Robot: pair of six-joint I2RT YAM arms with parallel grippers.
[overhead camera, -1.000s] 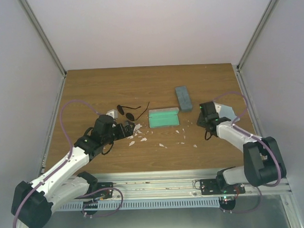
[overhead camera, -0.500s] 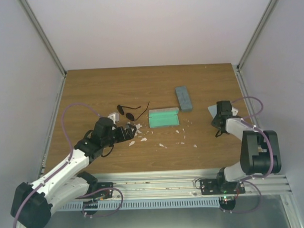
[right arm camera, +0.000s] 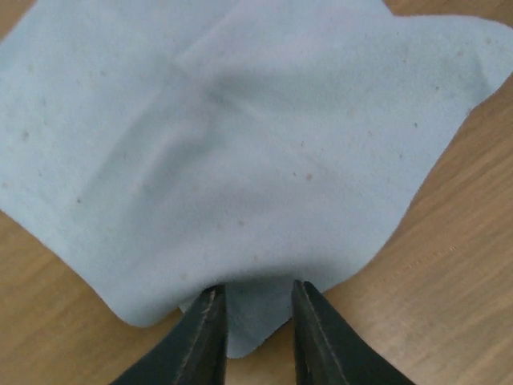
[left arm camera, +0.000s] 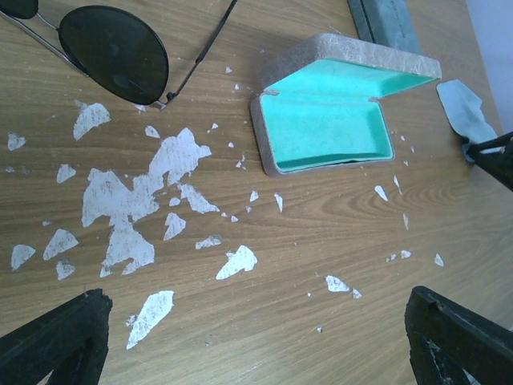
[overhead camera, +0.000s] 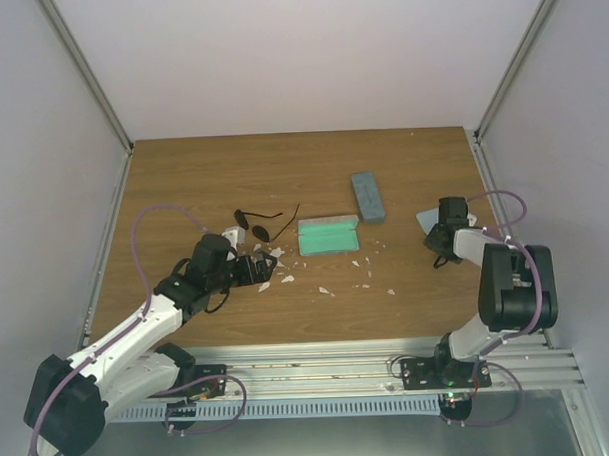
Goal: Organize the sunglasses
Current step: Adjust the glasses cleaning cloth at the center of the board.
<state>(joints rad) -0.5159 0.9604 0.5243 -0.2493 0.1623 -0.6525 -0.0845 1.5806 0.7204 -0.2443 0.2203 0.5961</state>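
Little is done: the open case (overhead camera: pixel 329 235) lies empty, and the dark-lensed sunglasses (left arm camera: pixel 112 52) rest unfolded on the worktop (overhead camera: pixel 282 169) just left of it. I can make out no second pair. Nearer than the sunglasses, the left end effector (left arm camera: pixel 256 341) hovers wide over white flakes (left arm camera: pixel 128 200). Right of the case, the right end effector (right arm camera: pixel 252 325) stands narrow astride a blue cloth (right arm camera: pixel 240 144), grip uncertain. A closed case (overhead camera: pixel 367 196) lies behind.

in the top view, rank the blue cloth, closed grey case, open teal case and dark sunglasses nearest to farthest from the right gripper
1. blue cloth, right at the right gripper, on the right side.
2. closed grey case, to the left and farther back.
3. open teal case, near the middle.
4. dark sunglasses, farthest left.
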